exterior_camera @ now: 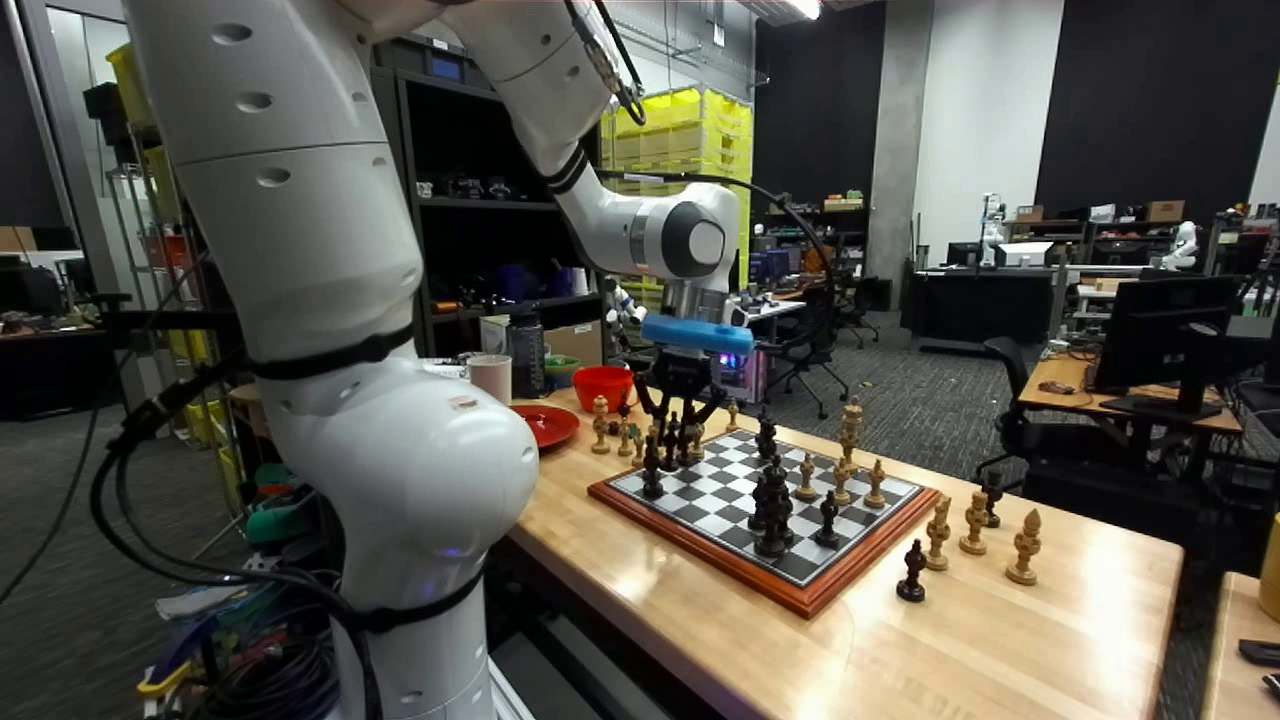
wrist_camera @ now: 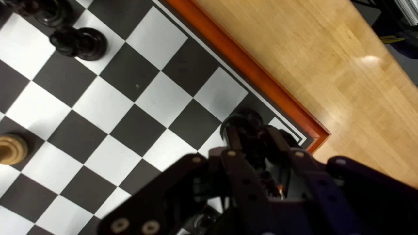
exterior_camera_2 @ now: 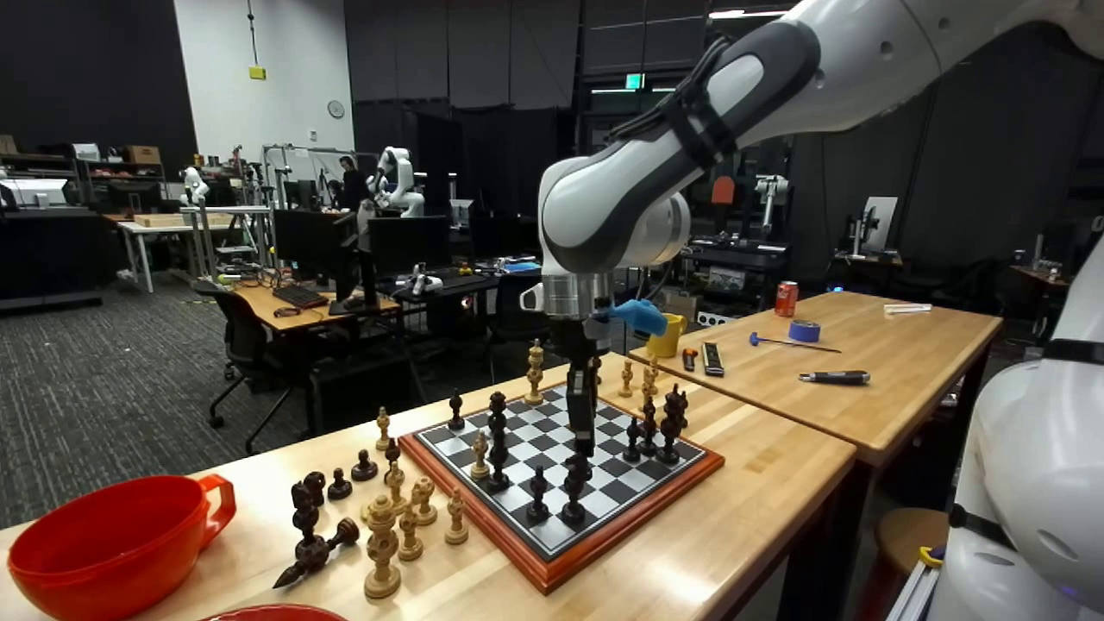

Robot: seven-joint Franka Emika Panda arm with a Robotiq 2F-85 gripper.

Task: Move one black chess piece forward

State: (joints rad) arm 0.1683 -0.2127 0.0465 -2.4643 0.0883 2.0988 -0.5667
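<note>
Wrist view, four o'clock: black two-fingered end effector (wrist_camera: 253, 130) straddles dark carved chess piece (wrist_camera: 249, 121), grip unclear; probably placing step, release next.

Wooden table (exterior_camera_2: 759, 466) with chessboard (exterior_camera_2: 634, 516), loose chessmen (exterior_camera_2: 382, 550), red cup (exterior_camera_2: 108, 556), red plate (exterior_camera: 550, 428)

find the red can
In an exterior view, the red can stands right of centre on the far table, just behind and slightly left of the blue tape.
</note>
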